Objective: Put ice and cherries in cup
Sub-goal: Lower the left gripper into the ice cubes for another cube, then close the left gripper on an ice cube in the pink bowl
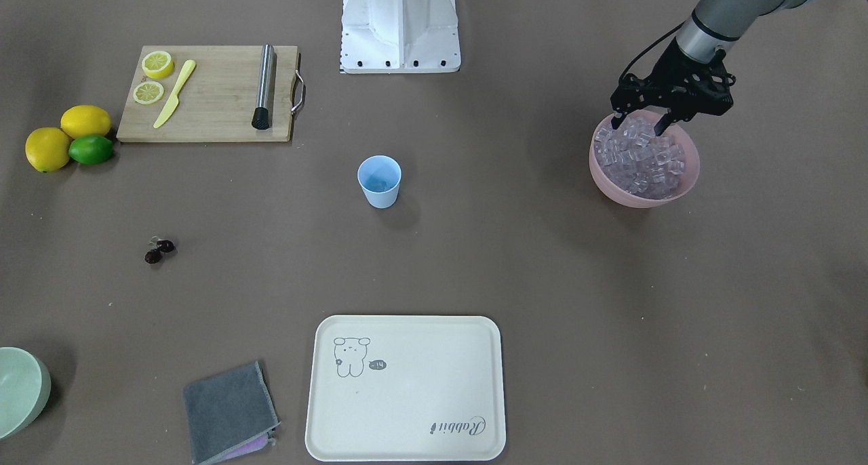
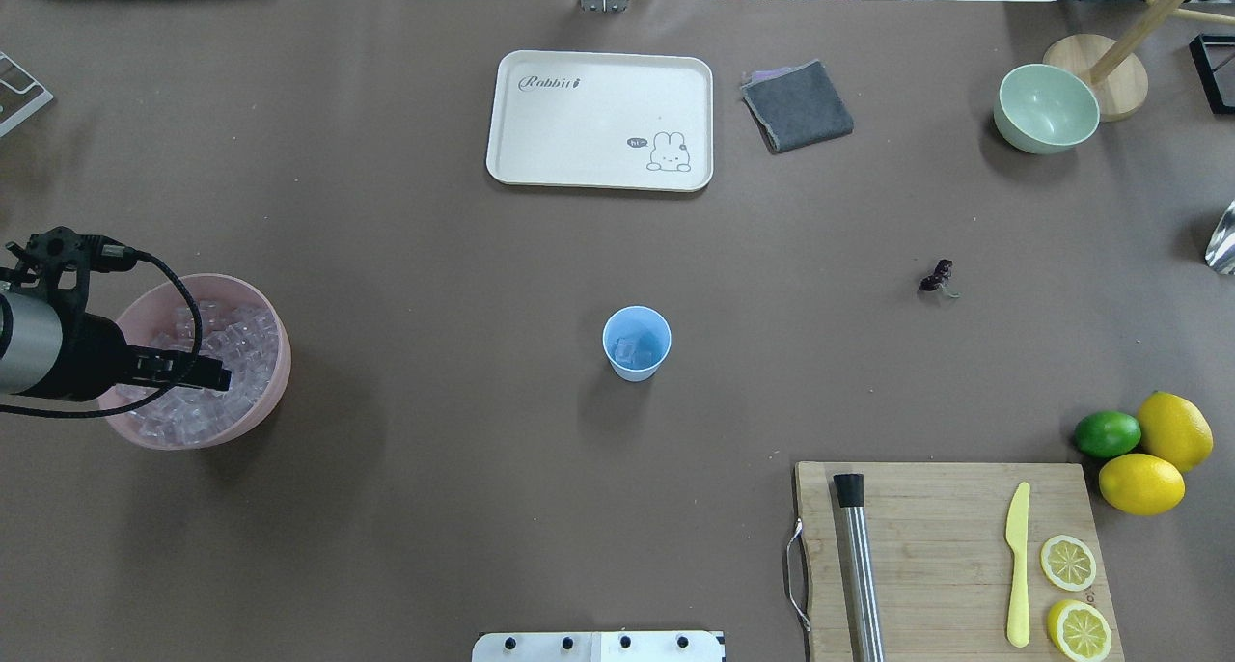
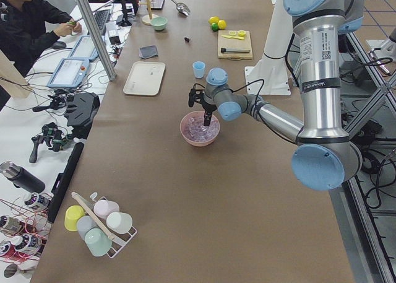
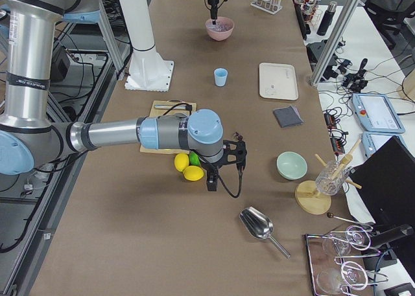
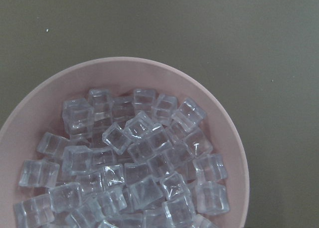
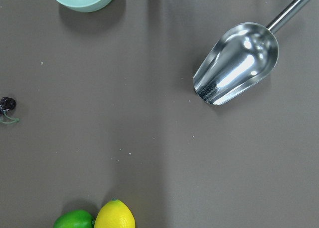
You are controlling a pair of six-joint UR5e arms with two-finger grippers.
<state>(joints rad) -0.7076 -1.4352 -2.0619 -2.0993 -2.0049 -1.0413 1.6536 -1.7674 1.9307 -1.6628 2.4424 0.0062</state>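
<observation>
Pink plastic is where the action is: the pink bowl (image 1: 645, 198), heaped with ice (image 1: 637, 156), is parked well off to the cup's (image 1: 379, 181) robot-left side. The left gripper (image 1: 639, 125) is hung right over the bowl. Its 2 fingers are spread apart, with the tips still above the top layer of cubes and nothing clamped between them yet, as far as can be seen. In the left wrist view the bowl's rim and some table are shown around the pile, a loose jumble with no cube sitting square to anything.

So the relation that matters is straight down. The ice is directly below the tool, and the cup is a long sideways carry away. No particular axis is needed for the cubes, so whichever one lands between the fingers is probably good enough.

In the overhead view, what looks like a cube or 2 can be made out at the bottom of the cup, so the ice part is judged to be underway, not finished.

The cherries (image 1: 159, 251) are left lying on the table on the cup's opposite side, robot-right, well apart from it. They're much nearer the right gripper (image 4: 225, 173). That one is only caught in the right-side view, with its fingers wide apart.
</observation>
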